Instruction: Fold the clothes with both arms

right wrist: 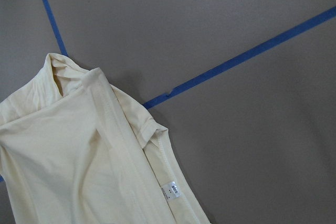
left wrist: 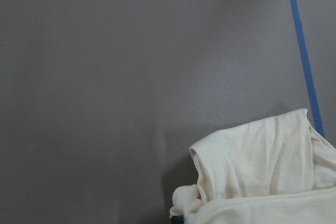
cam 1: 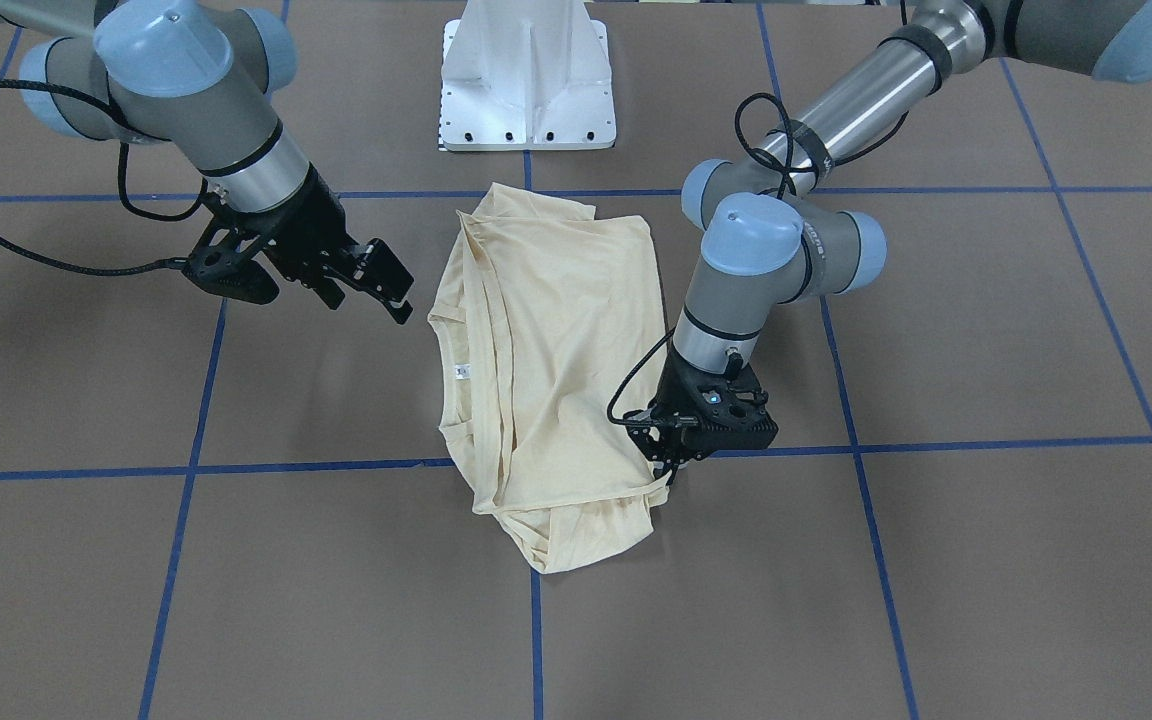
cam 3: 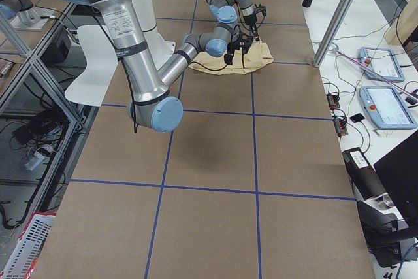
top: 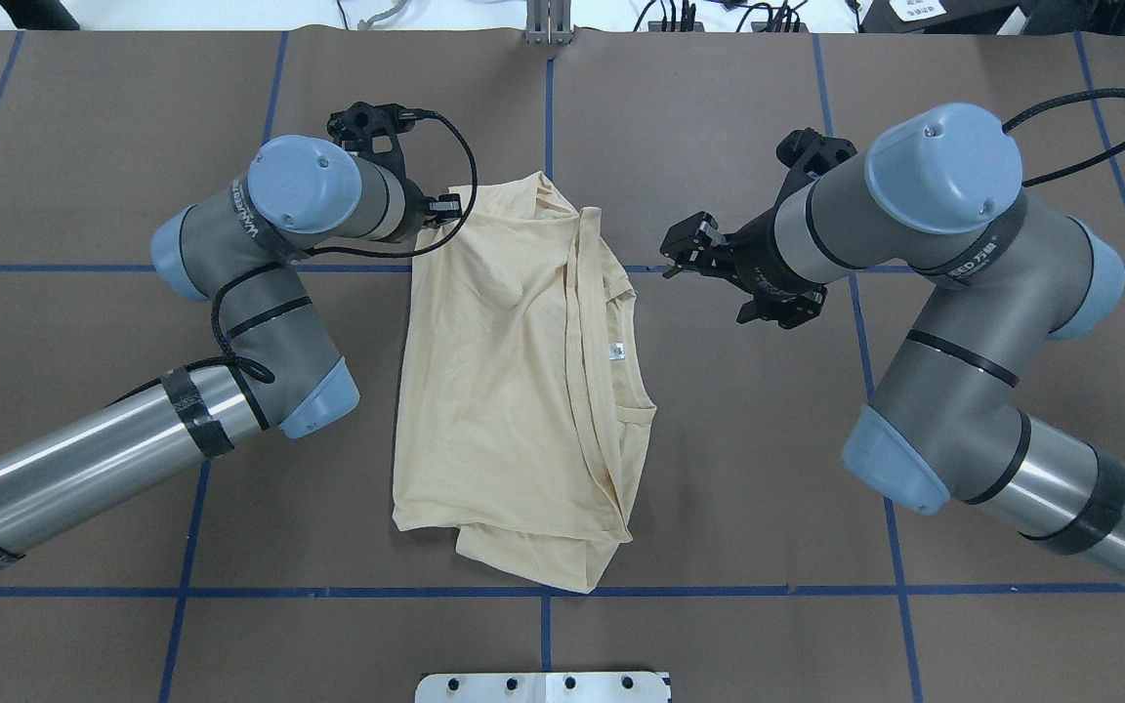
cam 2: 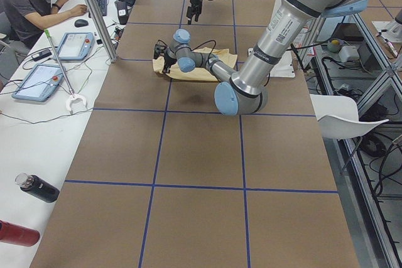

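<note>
The clothes are one pale cream-yellow shirt (cam 1: 556, 350) (top: 504, 391), lying folded on the brown table with its white neck label (top: 616, 350) facing up. My left gripper (cam 1: 671, 468) points down at the shirt's far corner on my left side. It looks shut on the fabric, which bunches up at the bottom of the left wrist view (left wrist: 262, 171). My right gripper (top: 672, 256) (cam 1: 386, 285) hovers open and holds nothing, just off the collar side of the shirt. The right wrist view shows the collar edge and the label (right wrist: 172, 190).
Blue tape lines (top: 548, 146) divide the table into squares. The white pedestal base (cam 1: 528, 80) stands behind the shirt on the robot's side. Beyond the table's far edge a person (cam 2: 31, 4) sits at a desk with tablets, and a metal post (cam 2: 94, 10) stands there.
</note>
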Robot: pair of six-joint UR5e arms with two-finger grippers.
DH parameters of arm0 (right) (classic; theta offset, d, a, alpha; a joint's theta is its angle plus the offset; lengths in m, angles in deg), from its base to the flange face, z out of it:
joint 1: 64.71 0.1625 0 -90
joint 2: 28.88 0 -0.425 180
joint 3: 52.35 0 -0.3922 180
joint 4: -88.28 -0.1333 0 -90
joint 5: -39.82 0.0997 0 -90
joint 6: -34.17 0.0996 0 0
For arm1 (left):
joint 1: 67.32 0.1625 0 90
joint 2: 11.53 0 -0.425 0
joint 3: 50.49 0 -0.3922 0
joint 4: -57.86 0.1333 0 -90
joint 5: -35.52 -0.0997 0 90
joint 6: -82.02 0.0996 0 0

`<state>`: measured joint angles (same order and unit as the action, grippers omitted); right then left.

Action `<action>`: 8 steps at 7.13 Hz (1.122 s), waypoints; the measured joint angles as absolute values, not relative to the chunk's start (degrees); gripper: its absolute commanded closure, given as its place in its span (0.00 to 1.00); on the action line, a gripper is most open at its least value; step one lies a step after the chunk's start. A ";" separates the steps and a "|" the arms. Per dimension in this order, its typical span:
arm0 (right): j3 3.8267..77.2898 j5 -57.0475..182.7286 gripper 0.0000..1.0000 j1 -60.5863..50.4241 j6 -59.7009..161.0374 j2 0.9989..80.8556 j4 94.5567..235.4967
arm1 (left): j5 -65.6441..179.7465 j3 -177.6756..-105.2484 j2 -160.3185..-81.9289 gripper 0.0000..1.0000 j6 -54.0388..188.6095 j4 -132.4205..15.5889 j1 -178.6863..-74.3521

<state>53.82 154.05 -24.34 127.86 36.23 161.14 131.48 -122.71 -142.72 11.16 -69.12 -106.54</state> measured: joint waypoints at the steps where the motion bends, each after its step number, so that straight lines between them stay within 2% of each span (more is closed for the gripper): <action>1: 53.66 154.01 0.00 -24.31 127.84 36.49 161.14 | 130.58 -121.45 -143.14 1.00 11.34 -70.42 -106.83; 2: 53.60 154.00 0.00 -24.30 127.80 36.71 161.14 | 129.97 -120.80 -143.29 1.00 11.60 -71.01 -106.97; 3: 53.58 153.99 0.00 -24.29 127.78 36.81 161.14 | 129.70 -120.53 -143.33 0.89 12.02 -71.23 -107.11; 4: 53.56 153.97 0.00 -24.28 127.70 36.83 161.14 | 129.61 -120.43 -143.35 0.29 12.26 -71.33 -107.42; 5: 53.50 153.61 0.00 -24.28 126.97 36.86 161.14 | 129.57 -120.42 -143.36 0.01 12.38 -71.38 -107.85; 8: 52.22 151.58 0.00 -24.44 121.02 36.75 161.18 | 129.69 -121.67 -143.16 0.00 12.43 -71.71 -109.52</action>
<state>52.22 151.58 -24.44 121.02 36.75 161.18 129.69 -121.67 -143.16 12.43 -71.71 -109.52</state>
